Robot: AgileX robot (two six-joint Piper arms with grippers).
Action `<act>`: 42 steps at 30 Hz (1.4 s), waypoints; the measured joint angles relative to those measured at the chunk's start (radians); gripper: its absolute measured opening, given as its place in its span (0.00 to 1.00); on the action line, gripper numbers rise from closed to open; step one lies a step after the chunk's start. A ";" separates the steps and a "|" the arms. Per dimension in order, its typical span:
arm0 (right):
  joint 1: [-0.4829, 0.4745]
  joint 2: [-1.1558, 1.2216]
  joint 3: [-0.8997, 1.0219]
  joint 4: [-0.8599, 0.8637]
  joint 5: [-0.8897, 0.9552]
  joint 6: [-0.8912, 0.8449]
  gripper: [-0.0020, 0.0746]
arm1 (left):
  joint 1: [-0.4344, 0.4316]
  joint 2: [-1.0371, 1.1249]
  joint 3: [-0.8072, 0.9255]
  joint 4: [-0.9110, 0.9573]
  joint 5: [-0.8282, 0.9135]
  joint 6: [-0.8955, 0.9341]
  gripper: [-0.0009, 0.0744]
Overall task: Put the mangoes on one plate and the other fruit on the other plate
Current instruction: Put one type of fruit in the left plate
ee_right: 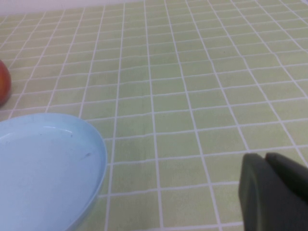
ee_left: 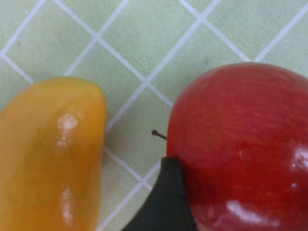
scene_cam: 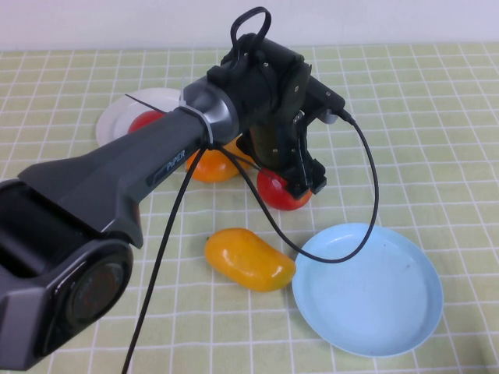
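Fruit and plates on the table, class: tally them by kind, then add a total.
Mangoes: 2
Apples: 2
Plates: 2, light blue and white
Total: 6
The left claw is at one apple; the right claw is beside the blue plate.

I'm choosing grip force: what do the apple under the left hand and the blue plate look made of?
Apple: smooth, glossy red skin with sharp highlights, possibly plastic; real or fake can't be told. Blue plate: matte, evenly coloured, likely plastic or melamine. The left hand is at the apple; the right hand is parked near the plate.

Pale green tablecloth [scene_cam: 437,117] with a white grid; plain white wall [scene_cam: 117,23] behind; soft, even light
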 joint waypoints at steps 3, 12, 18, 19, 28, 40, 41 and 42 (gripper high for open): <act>0.000 0.000 0.000 0.000 0.000 0.000 0.01 | 0.000 0.000 0.000 0.000 0.000 0.000 0.77; 0.000 0.000 0.000 0.000 0.000 0.000 0.01 | 0.015 -0.023 -0.112 0.099 0.099 0.000 0.76; 0.000 0.000 0.000 0.000 0.000 0.000 0.01 | 0.120 -0.039 -0.195 0.134 0.045 -0.019 0.76; 0.000 0.000 0.000 0.000 0.000 0.000 0.01 | 0.146 -0.039 -0.195 0.136 0.025 -0.021 0.76; 0.000 0.000 0.000 0.000 0.000 0.000 0.01 | 0.335 0.000 -0.195 0.140 -0.211 -0.093 0.76; 0.000 0.000 0.000 0.000 0.000 0.000 0.01 | 0.434 0.014 -0.195 0.136 -0.252 -0.111 0.76; 0.000 0.000 0.000 0.000 0.000 0.000 0.01 | 0.441 0.014 -0.195 0.131 -0.250 -0.111 0.76; 0.000 0.000 0.000 0.000 0.000 0.000 0.01 | 0.447 0.019 -0.195 0.129 -0.247 -0.112 0.76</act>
